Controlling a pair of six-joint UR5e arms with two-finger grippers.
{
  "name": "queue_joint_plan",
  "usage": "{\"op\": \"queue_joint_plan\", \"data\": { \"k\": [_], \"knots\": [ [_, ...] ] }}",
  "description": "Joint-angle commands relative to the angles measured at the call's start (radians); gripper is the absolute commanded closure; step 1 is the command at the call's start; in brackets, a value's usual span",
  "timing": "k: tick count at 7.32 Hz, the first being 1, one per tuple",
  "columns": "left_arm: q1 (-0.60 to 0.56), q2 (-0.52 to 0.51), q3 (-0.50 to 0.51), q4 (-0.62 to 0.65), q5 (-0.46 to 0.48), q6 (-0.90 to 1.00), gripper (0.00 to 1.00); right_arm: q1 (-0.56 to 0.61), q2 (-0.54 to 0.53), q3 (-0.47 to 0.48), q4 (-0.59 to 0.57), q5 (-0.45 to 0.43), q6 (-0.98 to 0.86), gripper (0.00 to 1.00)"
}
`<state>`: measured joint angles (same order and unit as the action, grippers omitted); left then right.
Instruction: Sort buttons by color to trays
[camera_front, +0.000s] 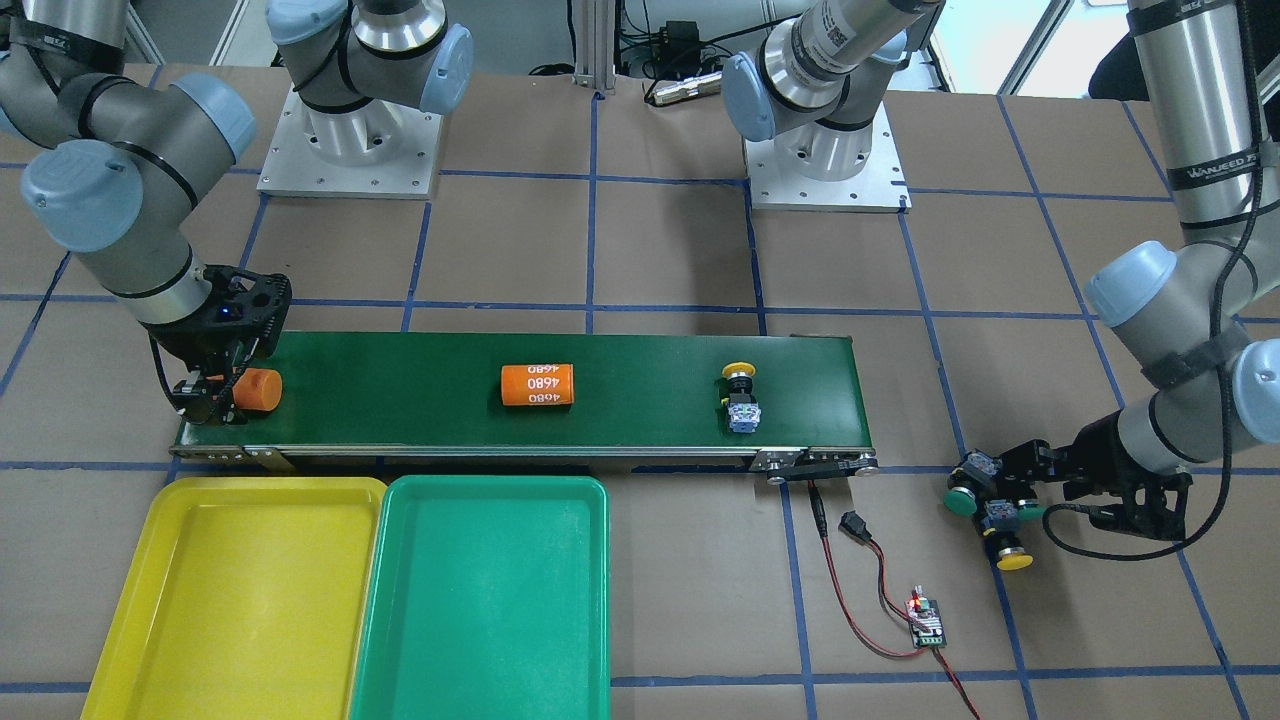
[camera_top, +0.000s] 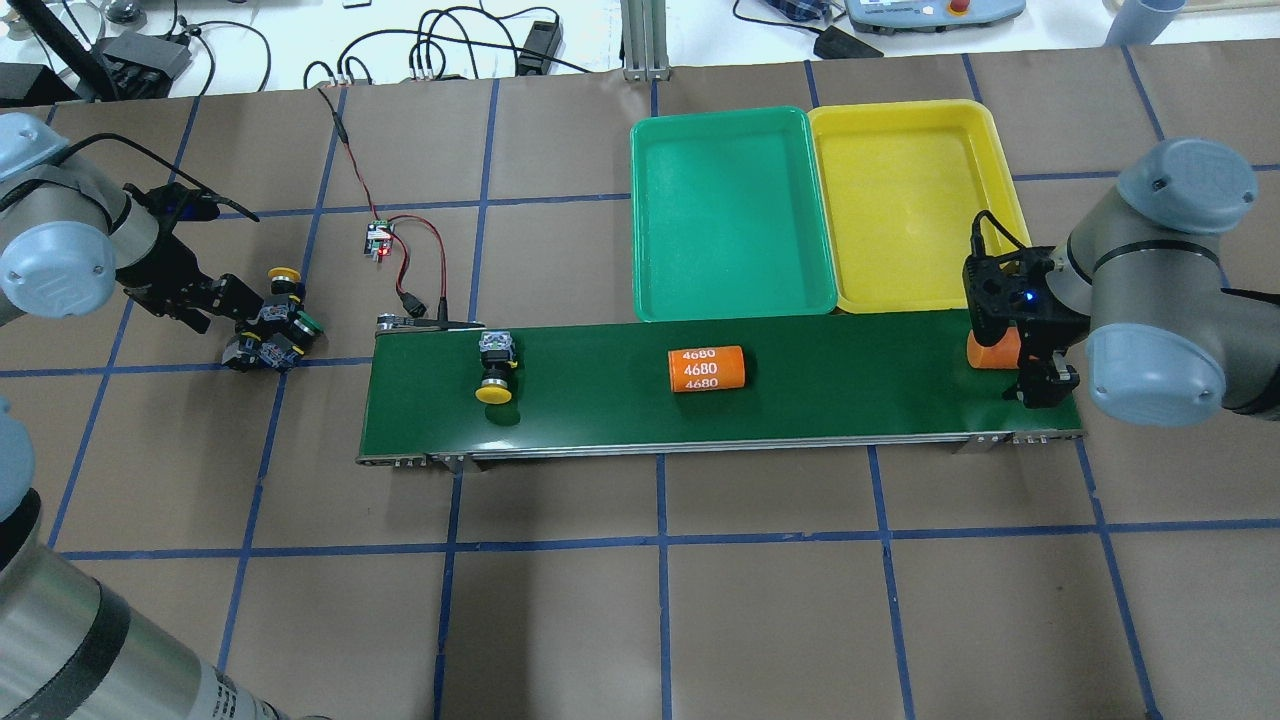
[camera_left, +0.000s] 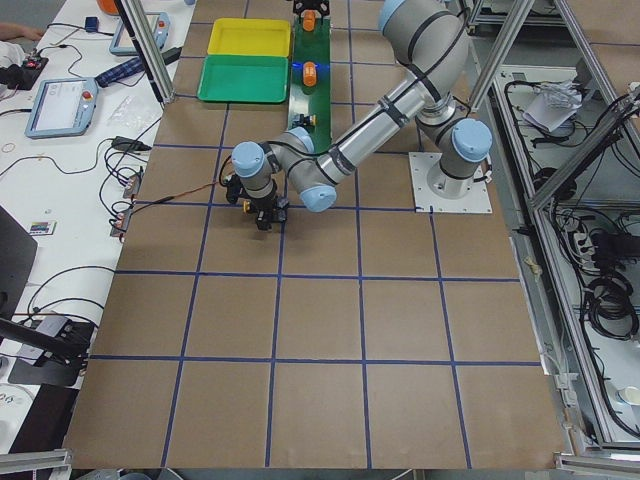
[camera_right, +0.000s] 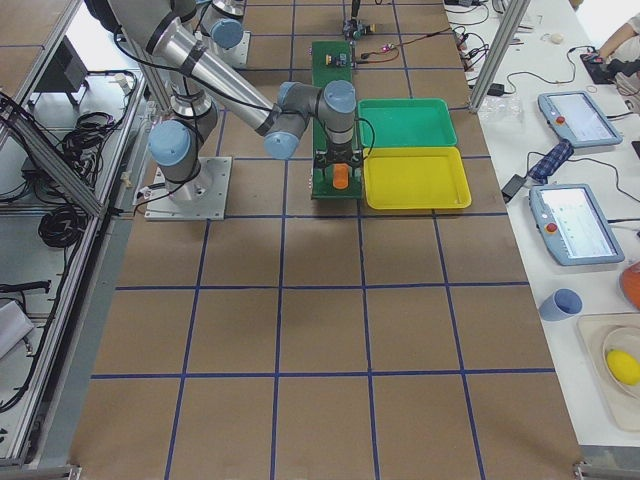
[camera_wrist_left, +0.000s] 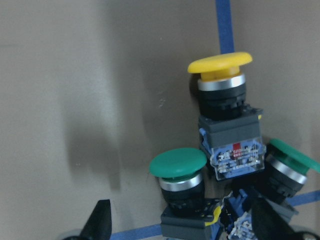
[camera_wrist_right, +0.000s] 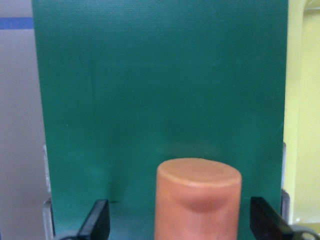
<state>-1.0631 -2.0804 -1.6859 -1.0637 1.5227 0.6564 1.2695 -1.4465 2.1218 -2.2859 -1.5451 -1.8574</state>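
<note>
Counter (camera_top: 600, 600) beside the conveyor belt (camera_top: 800, 400): clustered buttons (camera_wrist_left: 230, 145) could be pinched together by the left gripper (camera_wrist_left: 183, 222), spread wide around them.

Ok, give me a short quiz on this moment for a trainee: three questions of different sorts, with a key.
1. True or false: both trays already hold buttons.
2. What sits between the open fingers of the right gripper? A) a yellow button B) an orange cylinder C) nothing
3. Fill in: ___ button lies on the conveyor belt.
Key: 1 false; the yellow tray and the green tray hold none. 2 B. 3 one, a yellow button; the other three buttons sit on the table by the left gripper.
</note>
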Motion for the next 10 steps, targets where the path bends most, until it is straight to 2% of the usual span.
{"op": "queue_joint_plan", "data": {
  "k": [1,2,4,7,9,10],
  "knots": [
    [0.000,-0.001,0.000,0.001,-0.001,0.000,0.21,0.033,-0.003,0.004,0.000,0.013,0.001,0.00],
    [0.000,-0.001,0.000,0.001,-0.001,0.000,0.29,0.083,0.001,0.003,0.000,0.026,0.004,0.00],
    [0.000,-0.001,0.000,0.001,0.001,0.000,0.35,0.184,0.006,-0.006,-0.004,0.019,0.014,0.00],
    [0.002,-0.003,-0.001,-0.002,0.000,0.000,0.35,0.167,0.014,-0.008,-0.024,0.004,0.001,0.00],
    [0.000,-0.023,-0.002,-0.001,-0.003,-0.001,0.36,0.088,0.014,-0.006,-0.014,0.003,-0.006,0.00],
    [0.000,-0.027,-0.002,-0.002,-0.003,-0.001,0.41,0.082,0.012,-0.003,-0.004,0.007,0.004,0.00]
  ]
}}
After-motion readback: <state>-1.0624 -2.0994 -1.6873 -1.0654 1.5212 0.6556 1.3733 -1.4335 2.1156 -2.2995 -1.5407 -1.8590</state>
